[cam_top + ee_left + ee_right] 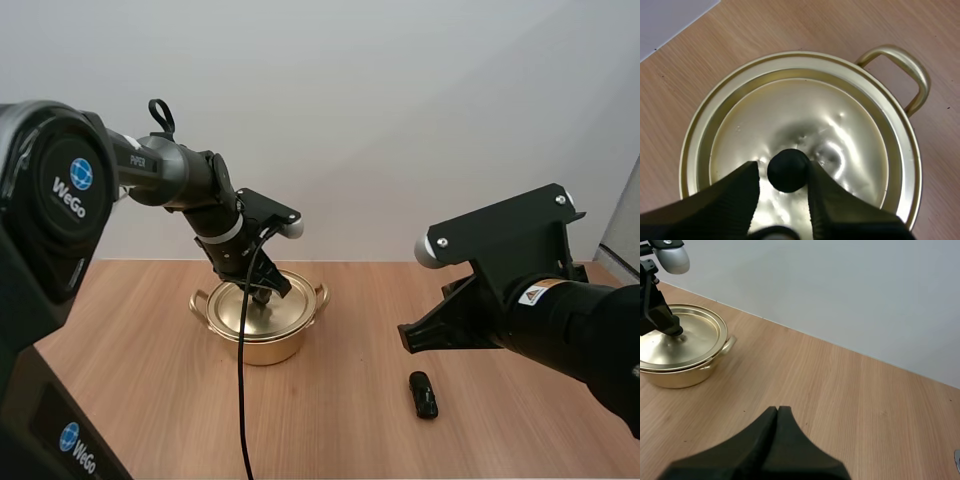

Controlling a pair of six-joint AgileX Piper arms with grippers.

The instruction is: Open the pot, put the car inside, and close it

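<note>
Left gripper (784, 169) over the pot (262, 342), fingers apart astride the knob (788, 172) of the lid (800, 110), not yet clamped, presumably to lift it. Car (424, 394) lies right of the pot, well apart. Right gripper (777, 415) is clenched empty, likely waiting.

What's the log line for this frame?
stage: pre-open | left gripper: open, straddling knob | lid: on pot | right gripper: shut, empty | car: on table, apart from pot
</note>
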